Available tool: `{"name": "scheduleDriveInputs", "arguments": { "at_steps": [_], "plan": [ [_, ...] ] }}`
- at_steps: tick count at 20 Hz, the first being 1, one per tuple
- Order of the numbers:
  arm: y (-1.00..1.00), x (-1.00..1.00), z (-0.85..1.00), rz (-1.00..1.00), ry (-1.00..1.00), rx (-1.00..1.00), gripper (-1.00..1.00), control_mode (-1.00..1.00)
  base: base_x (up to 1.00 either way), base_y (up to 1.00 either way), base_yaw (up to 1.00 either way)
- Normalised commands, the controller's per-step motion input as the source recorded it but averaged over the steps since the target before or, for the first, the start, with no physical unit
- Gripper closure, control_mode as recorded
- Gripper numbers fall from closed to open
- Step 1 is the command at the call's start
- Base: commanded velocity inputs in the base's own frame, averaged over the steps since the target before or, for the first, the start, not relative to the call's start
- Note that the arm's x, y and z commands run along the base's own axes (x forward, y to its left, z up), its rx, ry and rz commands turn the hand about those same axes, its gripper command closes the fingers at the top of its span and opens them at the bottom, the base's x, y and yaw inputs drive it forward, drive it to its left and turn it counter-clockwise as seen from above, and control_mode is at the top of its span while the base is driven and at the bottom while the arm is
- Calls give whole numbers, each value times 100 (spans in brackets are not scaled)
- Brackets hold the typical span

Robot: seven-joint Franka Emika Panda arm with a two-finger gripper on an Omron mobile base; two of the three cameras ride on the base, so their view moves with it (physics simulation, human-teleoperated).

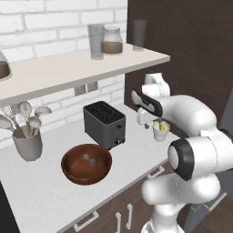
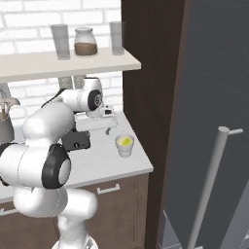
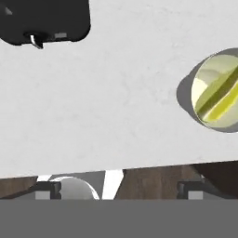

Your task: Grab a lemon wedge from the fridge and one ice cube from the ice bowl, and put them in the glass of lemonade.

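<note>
The glass of lemonade (image 1: pixel 160 131) (image 2: pixel 125 145) (image 3: pixel 217 90) stands on the counter near its right end. A yellow-green lemon wedge (image 1: pixel 161 126) (image 2: pixel 126 141) (image 3: pixel 216 96) lies inside it. My gripper (image 1: pixel 144 121) (image 2: pixel 110 129) (image 3: pixel 118 188) hangs open just left of the glass, pointing down at bare counter, with nothing between its fingertips (image 3: pixel 46 188). The reddish-brown ice bowl (image 1: pixel 73 172) sits further left with pale ice cubes (image 1: pixel 89 160) in it. The grey fridge (image 2: pixel 209 97) fills the right side, its bar handle (image 2: pixel 210 185) close by.
A black toaster (image 1: pixel 104 124) (image 3: pixel 44 21) stands between the bowl and my gripper. A grey utensil cup (image 1: pixel 27 145) is at the far left. A shelf (image 1: pixel 68 68) above holds tall glasses and a jar (image 1: pixel 112 42). The counter edge and brown drawers lie below.
</note>
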Motion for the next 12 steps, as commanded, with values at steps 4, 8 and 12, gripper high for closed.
{"name": "scheduleDriveInputs", "arguments": {
  "at_steps": [4,8,12],
  "plan": [
    [100,-49,0,47,29,-10,-100,-100,0,0,0],
    [100,-46,-2,45,28,-14,-100,-100,0,0,0],
    [100,-60,-23,39,1,-5,-100,-100,0,0,0]
  ]
}}
